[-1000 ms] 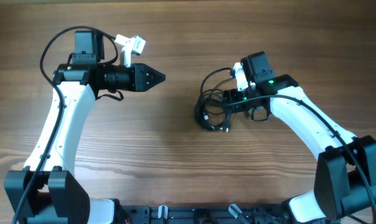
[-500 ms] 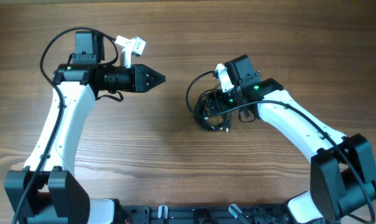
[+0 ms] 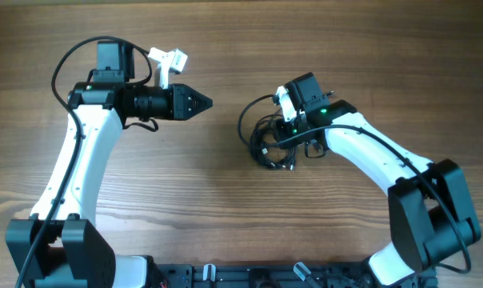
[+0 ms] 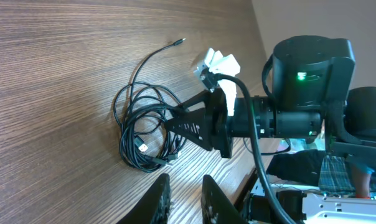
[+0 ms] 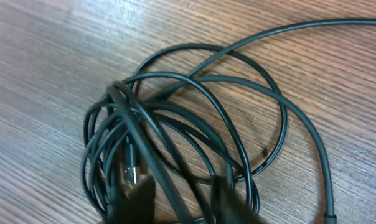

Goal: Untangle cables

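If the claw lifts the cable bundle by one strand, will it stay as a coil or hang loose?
Probably floppy: the cables are thin and lie in loose, uneven loops, so they should sag when lifted. They are probably light, being so thin. The loops cross one another many times, so pulling one strand may drag the whole bundle rather than free it.

Cables (image 3: 265, 152): several very thin black wires, tangled in one loose round coil. Coil lies flat on wooden bench (image 3: 225, 216), right of centre. Loops overlap and cross many times, packed densest along one side. One wider outer loop (image 3: 241, 124) bows out past the rest. One free end (image 4: 178, 42) runs out from coil, tiny plug at tip, resting on bench apart from bundle. Another small plug (image 5: 131, 173) sits inside coil among strands.
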Motion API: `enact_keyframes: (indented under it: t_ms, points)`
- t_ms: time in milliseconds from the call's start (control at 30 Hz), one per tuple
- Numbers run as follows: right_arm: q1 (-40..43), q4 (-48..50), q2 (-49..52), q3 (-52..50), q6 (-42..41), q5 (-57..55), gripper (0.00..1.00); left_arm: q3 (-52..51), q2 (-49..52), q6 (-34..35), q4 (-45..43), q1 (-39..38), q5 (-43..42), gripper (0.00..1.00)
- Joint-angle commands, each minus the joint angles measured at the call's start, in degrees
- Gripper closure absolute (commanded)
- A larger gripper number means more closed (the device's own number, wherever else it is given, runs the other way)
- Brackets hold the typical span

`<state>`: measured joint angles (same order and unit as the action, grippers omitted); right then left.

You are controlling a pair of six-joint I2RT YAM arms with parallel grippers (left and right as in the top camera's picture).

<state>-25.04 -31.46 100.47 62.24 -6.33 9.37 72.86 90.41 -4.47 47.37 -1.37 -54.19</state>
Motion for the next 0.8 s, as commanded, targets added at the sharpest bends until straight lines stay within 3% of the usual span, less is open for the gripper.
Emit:
enact_keyframes:
  t_ms: [0, 233, 467, 633, 767]
  points:
    - [-0.1, -1.3, 1.4, 0.1, 0.2, 1.2, 0.95, 0.3, -1.4, -1.4, 0.1, 0.1, 0.3, 0.81]
    - [-0.1, -11.6, -1.4, 4.6, -0.2, 2.7, 0.96, 0.3, -1.4, -1.4, 0.1, 0.1, 0.3, 0.81]
    - [-0.1, -26.2, -12.5, 23.8, 3.4, 2.7, 0.96, 0.3, -1.4, -1.3, 3.8, 0.1, 0.3, 0.84]
    - [-0.2, -26.0, -19.1, 30.5, 3.6, 6.1, 0.96, 0.3, -1.4, -1.4, 8.4, -1.9, -2.3, 0.82]
    - [-0.2, -25.7, -23.4, 31.1, 4.3, 11.8, 0.95, 0.3, -1.4, -7.4, 7.3, -7.9, -8.1, 0.78]
